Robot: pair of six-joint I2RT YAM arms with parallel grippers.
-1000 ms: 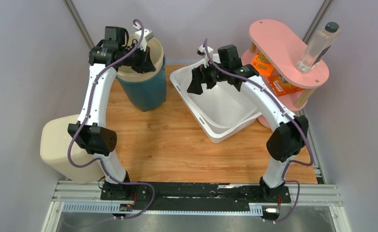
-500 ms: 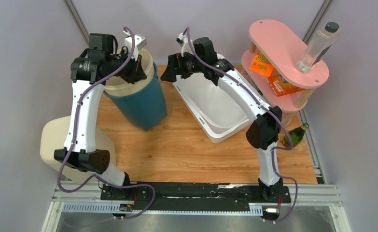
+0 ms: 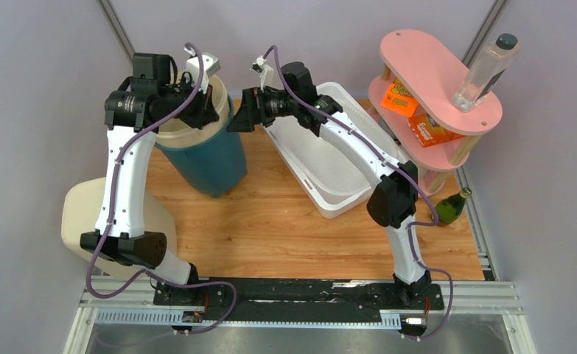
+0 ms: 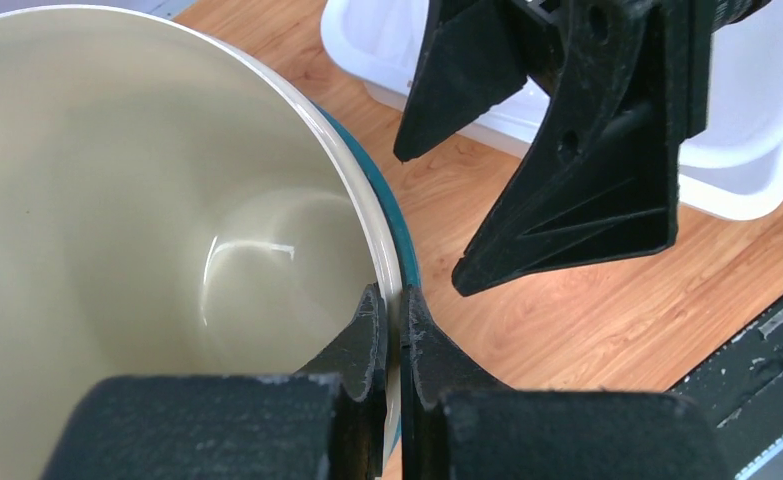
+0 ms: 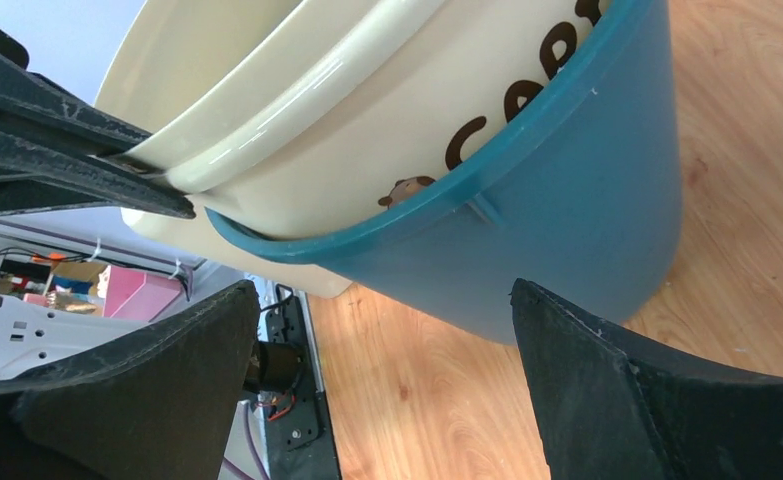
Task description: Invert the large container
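The large container [image 3: 205, 156] is a teal bucket with a cream inner wall and rim. It stands at the back left of the table and leans, its mouth raised toward the back. My left gripper [image 3: 211, 102] is shut on its rim [image 4: 379, 235], one finger inside and one outside. My right gripper [image 3: 239, 118] is open and empty just right of the bucket, its jaws spread toward the teal side [image 5: 577, 190], not touching it. The left fingers [image 5: 62, 150] show pinching the rim in the right wrist view.
A white tub [image 3: 344, 193] lies right of the bucket, under the right arm. A pink two-level shelf [image 3: 432, 63] at back right carries a clear bottle [image 3: 485, 70] and orange boxes [image 3: 418, 122]. A green bottle [image 3: 451, 206] stands by the right edge. A cream bin [image 3: 79, 221] sits front left.
The left gripper has lifted the rim and tilted the bucket, shifting it left and forward. The right gripper swung left from over the white tub to the bucket's side.
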